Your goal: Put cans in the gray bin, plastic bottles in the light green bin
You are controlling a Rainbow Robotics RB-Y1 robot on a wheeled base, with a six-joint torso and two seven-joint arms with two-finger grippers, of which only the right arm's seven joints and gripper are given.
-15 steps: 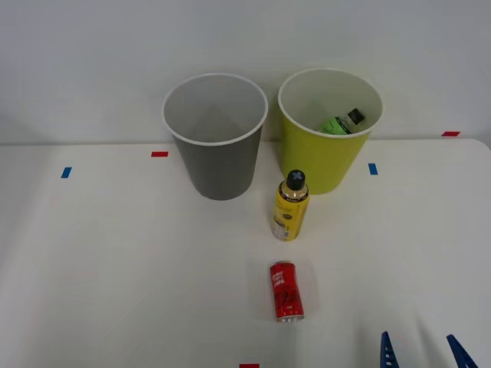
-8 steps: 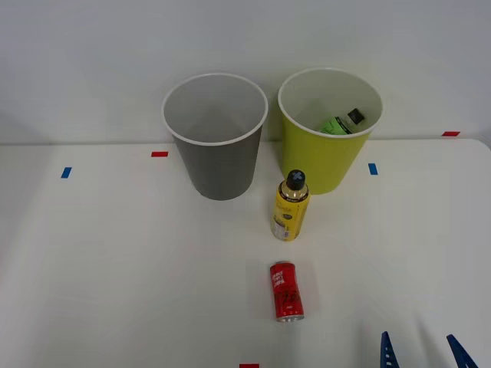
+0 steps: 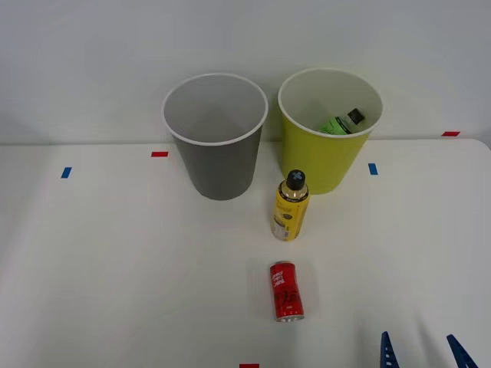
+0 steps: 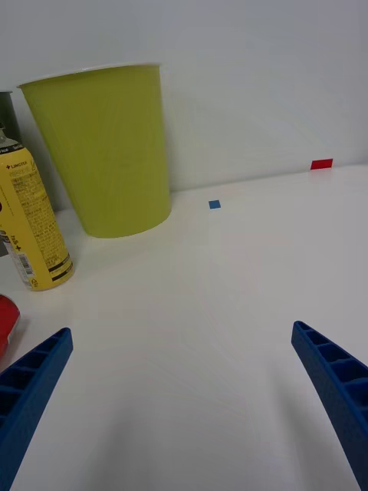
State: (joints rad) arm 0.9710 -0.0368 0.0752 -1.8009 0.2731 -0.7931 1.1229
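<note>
Cans come down to one item on this table — a small red can (image 3: 285, 290) lying on its side on the white table (image 3: 115, 268), near the front edge, with its silver end toward the robot. Beyond it stands a yellow bottle (image 3: 291, 206) with a black cap, upright, just in front of the gap between the two bins. The gray bin (image 3: 215, 138) sits at the back, to the left of the light green bin (image 3: 330, 130), and from above its pale inside looks bare. A small green bottle (image 3: 341, 122) with a black cap already lies inside the light green bin, so the plastic part appears at least partly done.

The right gripper (image 3: 423, 351) hangs low over the front right of the table, its blue ribbed fingers spread wide apart and holding nothing; in the wrist view the red can peeks in beside one finger (image 4: 31, 383), off to the side rather than between the two.

The approach to the red can has not begun yet. The next move calls for shifting the gripper leftward until the can lies between the fingers, lowering, and closing across its round body — then carrying it up and over the white rim of the gray bin, clear of the standing yellow bottle.
</note>
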